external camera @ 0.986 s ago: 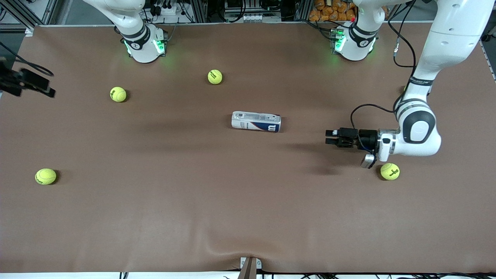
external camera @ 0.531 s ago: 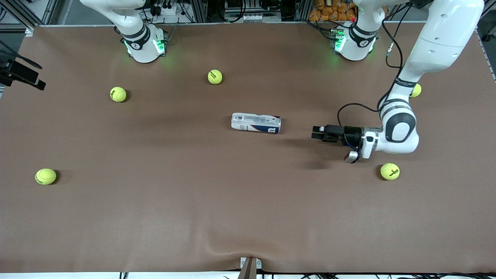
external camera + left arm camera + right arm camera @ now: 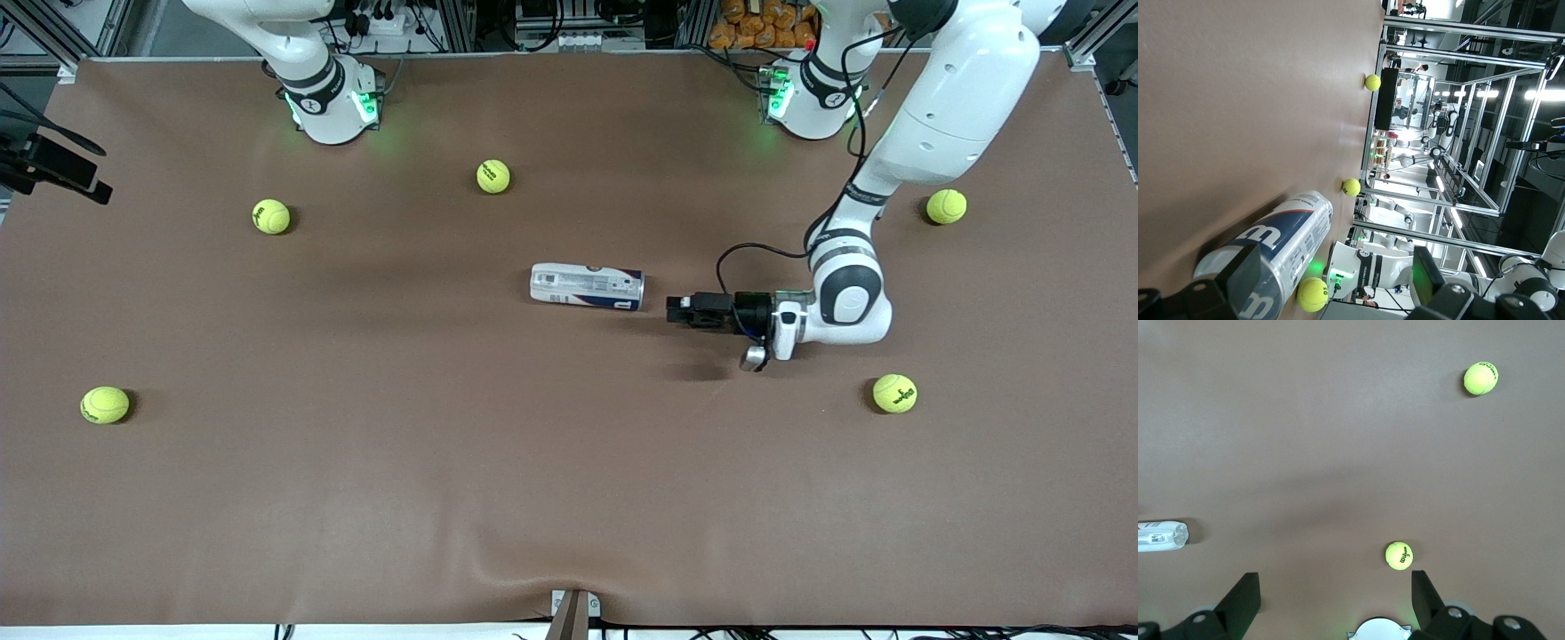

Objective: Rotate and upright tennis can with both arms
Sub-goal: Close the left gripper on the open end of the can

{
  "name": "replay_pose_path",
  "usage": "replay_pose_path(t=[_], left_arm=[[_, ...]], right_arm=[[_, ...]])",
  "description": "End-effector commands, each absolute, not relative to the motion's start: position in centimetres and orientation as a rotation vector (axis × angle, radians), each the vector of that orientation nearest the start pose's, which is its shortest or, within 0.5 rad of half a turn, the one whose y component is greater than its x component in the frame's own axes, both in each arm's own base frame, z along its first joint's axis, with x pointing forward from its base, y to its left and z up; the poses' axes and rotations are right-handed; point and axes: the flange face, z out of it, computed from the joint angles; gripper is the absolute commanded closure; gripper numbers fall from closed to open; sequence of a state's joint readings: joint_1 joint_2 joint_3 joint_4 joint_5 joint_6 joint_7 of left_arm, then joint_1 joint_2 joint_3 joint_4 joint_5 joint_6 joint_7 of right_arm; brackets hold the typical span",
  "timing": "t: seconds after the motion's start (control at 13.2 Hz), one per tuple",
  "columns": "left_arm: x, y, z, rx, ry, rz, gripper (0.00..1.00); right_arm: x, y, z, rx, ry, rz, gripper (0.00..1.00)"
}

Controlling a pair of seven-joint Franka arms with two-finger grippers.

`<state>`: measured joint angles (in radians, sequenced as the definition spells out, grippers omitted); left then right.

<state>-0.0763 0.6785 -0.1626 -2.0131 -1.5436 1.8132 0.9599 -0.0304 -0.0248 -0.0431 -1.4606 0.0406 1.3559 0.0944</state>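
Left gripper (image 3: 677, 310), fingers spread and holding nothing, hangs low over the tabletop (image 3: 569, 462) just beside the W end of the tennis can (image 3: 587, 286), which lies on its side mid-table. Right gripper (image 3: 1331, 600), also spread and empty, waits high over the right arm's end.

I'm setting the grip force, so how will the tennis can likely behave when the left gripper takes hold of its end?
The tennis can lies on its side on the smooth brown table, so a nudge from the open left gripper would probably roll it. Its clear plastic wall looks thin and may flex under a hard squeeze. No balls show inside, so it is likely light.
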Motion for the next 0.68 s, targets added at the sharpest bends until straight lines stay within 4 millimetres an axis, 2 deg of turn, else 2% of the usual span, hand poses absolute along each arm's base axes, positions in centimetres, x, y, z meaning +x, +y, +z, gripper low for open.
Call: replay_pose_path(t=[0.0,0.23,0.46,0.61], left_arm=[[50.6,-21.6,11.5,1.705,0.043,-0.198,0.00],[48.7,-22.2,10.0,1.702,0.035,-0.198,0.00],[47.9,-22.6,9.6,1.699,0.041,-0.213,0.00],[47.0,-25.1,9.7,1.675,0.066,-0.214,0.00]], right_arm=[[51.4,-5.3,67.3,-3.110,0.114,0.110,0.00],[51.5,-5.4,67.4,-3.118,0.087,0.106,0.00],[51.5,-4.7,67.2,-3.127,0.078,0.124,0.00],[51.2,-4.5,66.8,-3.115,0.073,0.177,0.00]])
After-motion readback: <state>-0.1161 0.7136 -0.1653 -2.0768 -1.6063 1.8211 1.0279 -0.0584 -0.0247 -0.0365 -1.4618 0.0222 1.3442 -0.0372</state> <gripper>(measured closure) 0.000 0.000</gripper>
